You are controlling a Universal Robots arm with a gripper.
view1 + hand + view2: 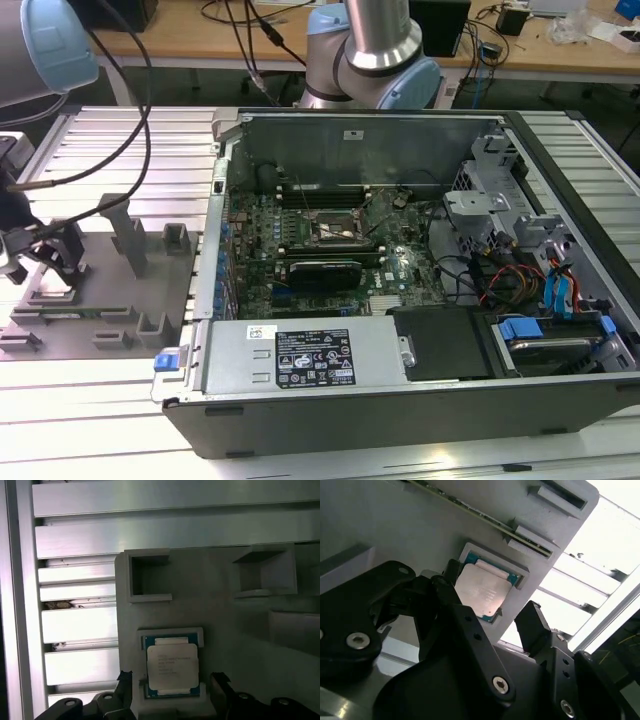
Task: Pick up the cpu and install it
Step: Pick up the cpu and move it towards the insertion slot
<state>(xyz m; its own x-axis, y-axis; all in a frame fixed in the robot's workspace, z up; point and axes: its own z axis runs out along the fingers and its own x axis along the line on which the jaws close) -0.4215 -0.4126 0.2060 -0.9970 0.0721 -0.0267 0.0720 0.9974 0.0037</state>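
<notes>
Black two-finger gripper (171, 677) is partly open and holds nothing. Its fingertips (125, 677) straddle the small flat square cpu with silvery-white metal top (171, 666), one on each side and clear of the chip. In the second wrist view the gripper (490, 587) again shows a finger either side of the cpu (482, 592), with no contact visible.

The cpu lies flat in a shallow square pocket with raised grey walls (172, 631), its thin blue-green rim showing round the metal lid. The pocket is part of the grey plastic fixture plate (225, 630). The same plate has two box-shaped pockets (147, 577) with raised walls further along.

The fixture plate (110, 290) sits on the slatted aluminium table (100, 400), on the exterior view's left, just beside the open dark grey computer case (350, 420). The gripper hangs over the plate's far left end.

The case lies on its side with its panel off. Inside are:
- a green motherboard (300, 225) with a black rectangular socket frame (335, 228) near its middle
- a silver power supply box with a label (310, 355) along the near wall
- a metal drive cage (480, 215) toward the exterior view's right
- blue cables (555, 290) toward the exterior view's right

The cpu is well apart from the socket frame.
</notes>
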